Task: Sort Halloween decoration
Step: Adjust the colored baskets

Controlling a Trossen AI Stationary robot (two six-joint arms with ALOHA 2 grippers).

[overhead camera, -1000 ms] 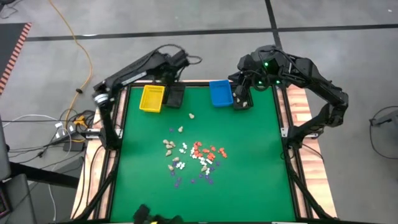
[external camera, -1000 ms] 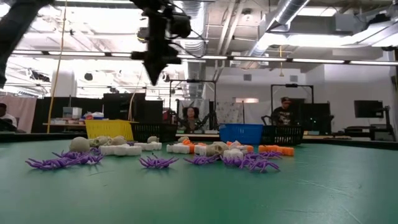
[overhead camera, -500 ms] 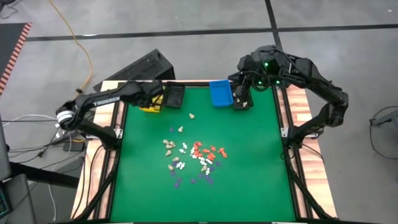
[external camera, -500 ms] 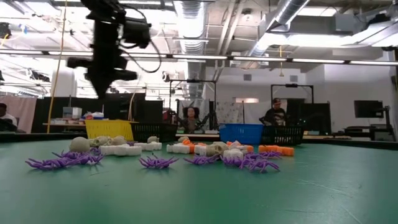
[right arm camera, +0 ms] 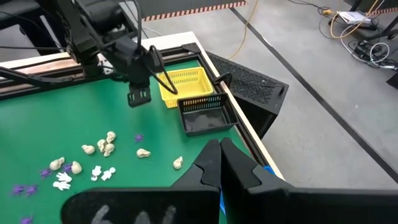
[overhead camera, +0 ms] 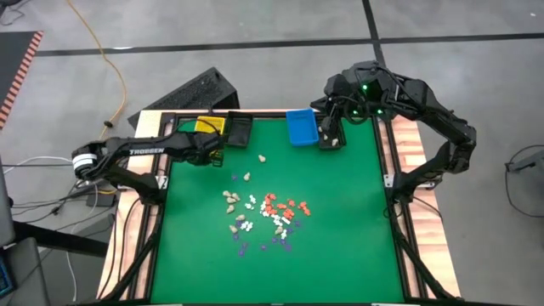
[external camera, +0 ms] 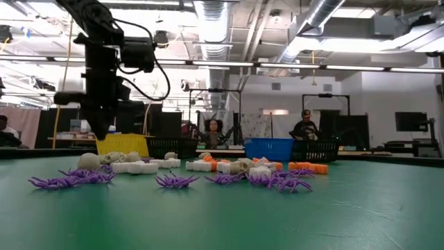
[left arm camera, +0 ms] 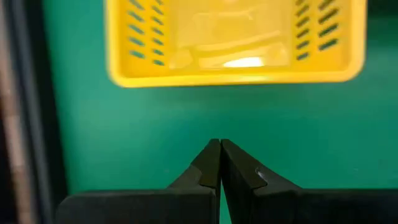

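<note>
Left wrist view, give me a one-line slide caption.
Shut, empty left pincer poised over green table near the yellow bin.

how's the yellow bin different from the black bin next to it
The yellow slotted plastic bin is bright with an empty pale floor; the black slotted plastic bin is dark inside. The shut left gripper hangs near the yellow bin; the black bin has none near. Both are rectangular, open-topped, side by side at the table's far edge.

Two dark jointed arms, white Trossen lettering, green lights, black cables
</note>
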